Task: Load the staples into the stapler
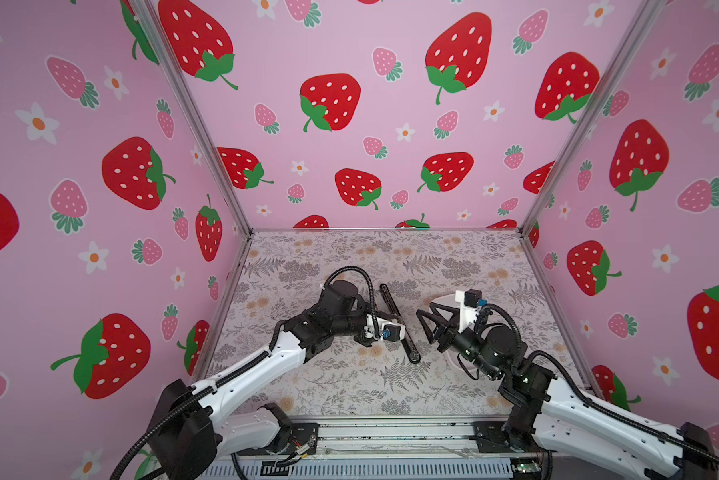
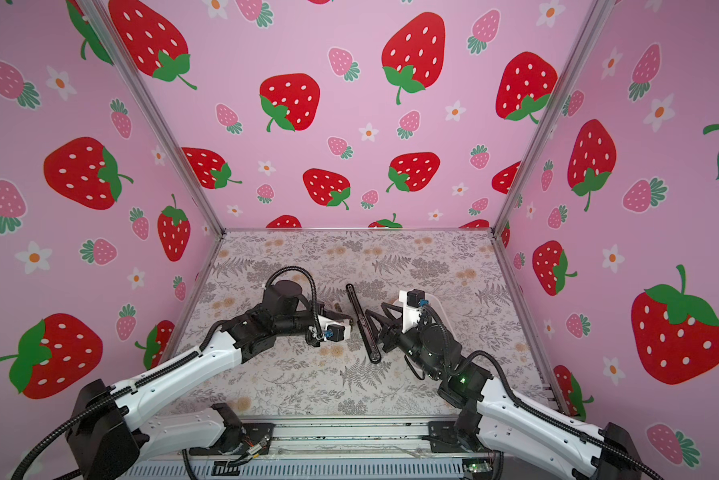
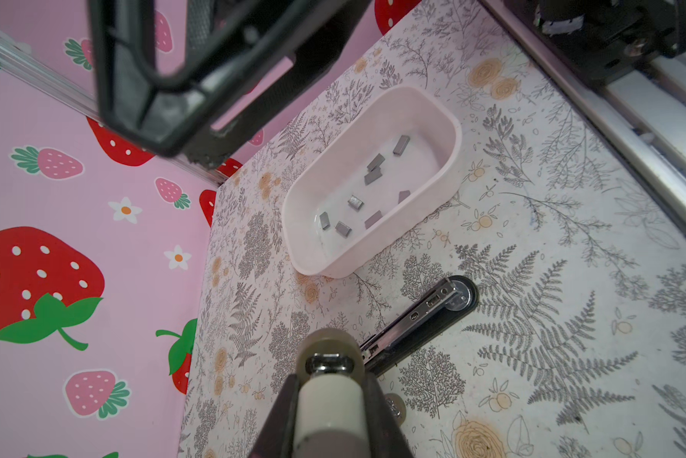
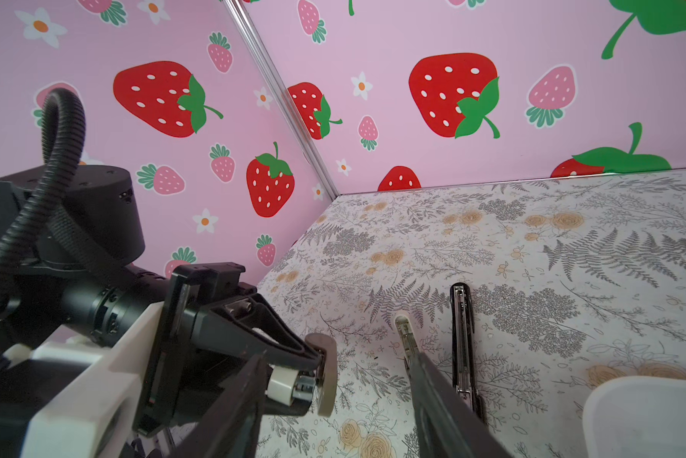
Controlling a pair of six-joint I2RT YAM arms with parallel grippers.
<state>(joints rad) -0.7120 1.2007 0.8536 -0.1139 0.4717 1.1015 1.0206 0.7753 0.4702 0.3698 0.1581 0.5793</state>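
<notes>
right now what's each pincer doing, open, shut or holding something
left pincer: holding something pale between its tips
right pincer: open, jaws apart, nothing seen held

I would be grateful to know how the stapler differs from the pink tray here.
The stapler is black and chrome, long and thin; the tray is pale pink, broad and rounded. The stapler lies opened flat; the tray is a walled tub holding loose grey staples. Both rest on the floral table.

No legible text, label, brand, number or sign on anything.
</notes>
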